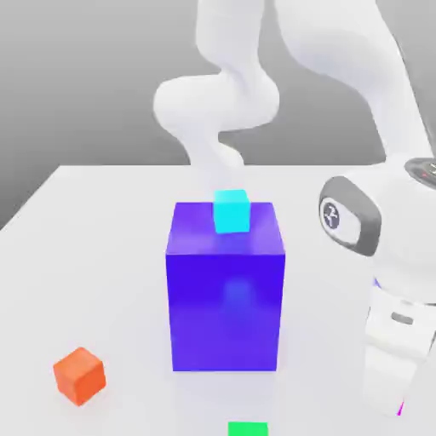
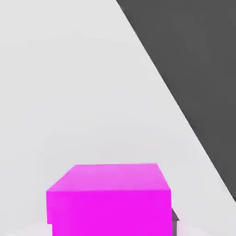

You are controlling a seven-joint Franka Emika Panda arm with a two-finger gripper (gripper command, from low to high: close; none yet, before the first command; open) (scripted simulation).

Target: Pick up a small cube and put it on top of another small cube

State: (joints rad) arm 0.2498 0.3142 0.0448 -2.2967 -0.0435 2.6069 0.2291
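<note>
Gripper fingers aren't showing clearly, so I cannot tell its state; the white arm (image 1: 387, 255) is reaching down at the exterior view's right, its lower end just above the bottom frame edge. A round grey emblem on the arm is sitting there, unreadable. The small magenta cube (image 2: 109, 200) is lying on the white table (image 1: 102, 255), close under the hand camera. A cyan cube (image 1: 231, 211) is sitting atop the big blue block (image 1: 226, 294). An orange cube (image 1: 79, 375) is resting front-left; a green cube (image 1: 248, 429) is getting cropped.
</note>
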